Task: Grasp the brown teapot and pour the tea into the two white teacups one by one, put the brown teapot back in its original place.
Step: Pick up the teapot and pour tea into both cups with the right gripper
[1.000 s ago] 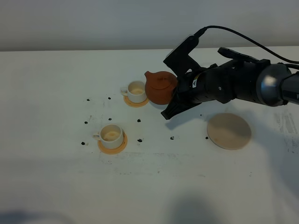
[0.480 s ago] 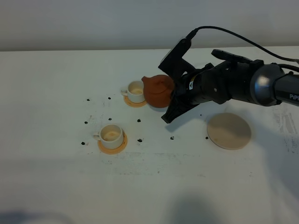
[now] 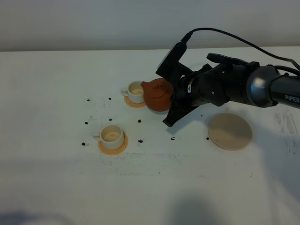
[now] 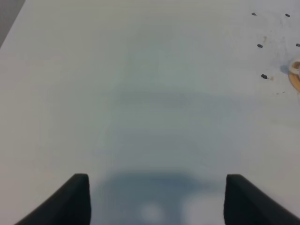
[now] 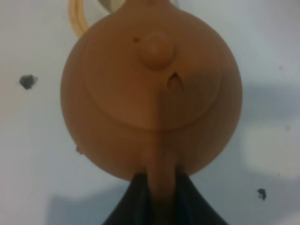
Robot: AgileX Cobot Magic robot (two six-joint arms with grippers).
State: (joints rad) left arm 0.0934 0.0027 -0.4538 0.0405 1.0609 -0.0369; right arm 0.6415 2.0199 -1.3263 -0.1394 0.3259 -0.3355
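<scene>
My right gripper (image 3: 172, 96) is shut on the handle of the brown teapot (image 3: 156, 93) and holds it tilted, spout toward the far white teacup (image 3: 135, 91) on an orange-tan coaster. In the right wrist view the teapot (image 5: 151, 91) fills the frame, lid knob up, its handle pinched between my fingers (image 5: 185, 199). The near white teacup (image 3: 112, 134) stands on its own orange-tan coaster at the front left. The pale beige disc coaster (image 3: 229, 131) lies bare to the right. My left gripper (image 4: 154, 199) is open over bare table. No tea shows.
Small dark specks (image 3: 139, 121) dot the white table (image 3: 56, 84) around the cups. The edge of an orange-tan coaster (image 4: 295, 77) shows in the left wrist view.
My right gripper has carried the teapot left toward the far cup and tipped it further, spout now over the cup's rim. The left gripper has not moved.
</scene>
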